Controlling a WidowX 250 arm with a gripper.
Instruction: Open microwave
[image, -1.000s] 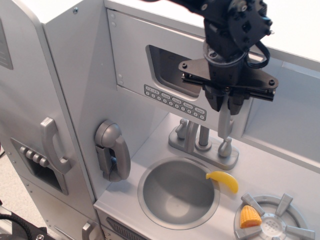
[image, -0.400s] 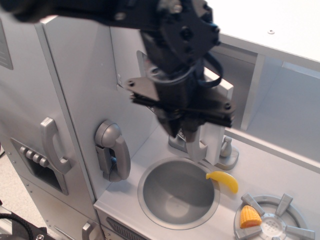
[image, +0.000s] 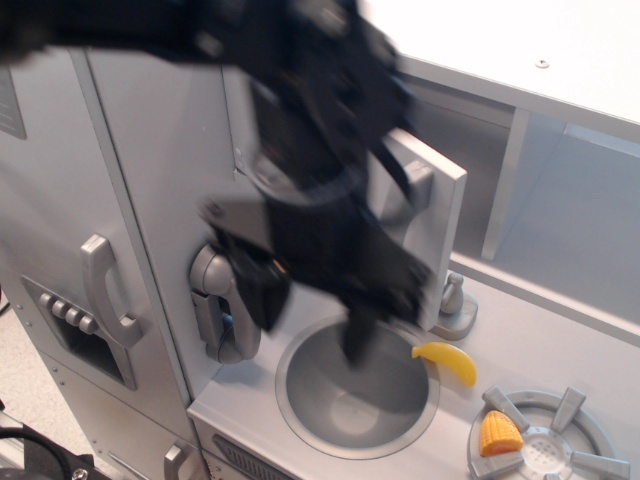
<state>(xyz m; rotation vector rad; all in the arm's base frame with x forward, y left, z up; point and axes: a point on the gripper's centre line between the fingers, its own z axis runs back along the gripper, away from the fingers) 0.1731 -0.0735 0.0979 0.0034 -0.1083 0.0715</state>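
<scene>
Microwave (image: 432, 215) door swung open; blurred gripper (image: 310, 300) above sink (image: 300, 352), grip state unclear.

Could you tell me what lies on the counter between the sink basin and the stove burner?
A yellow banana lies between the sink and burner, in the only view.

Banana (image: 447, 362) lies between sink (image: 300, 395) and burner (image: 590, 430), which holds corn (image: 499, 435).

Grey counter (image: 560, 345): banana (image: 447, 362), corn (image: 499, 435)
</scene>
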